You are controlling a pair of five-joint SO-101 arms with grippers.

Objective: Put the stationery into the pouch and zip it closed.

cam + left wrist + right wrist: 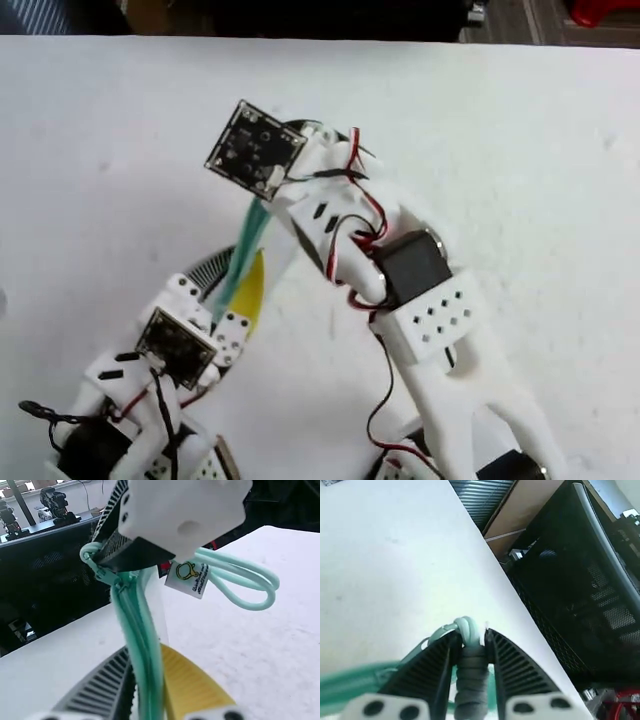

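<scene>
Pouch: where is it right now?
In the high view the pouch is mid-table, held between both arms: the right gripper clamps its mint loop at the far end, the left gripper grips its zipper at the near end.

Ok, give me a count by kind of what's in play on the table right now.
grippers: 2, the left gripper and the right gripper, both clamped on the pouch
pouch: 1
cord loop: 1
tag: 1
total: 5
</scene>
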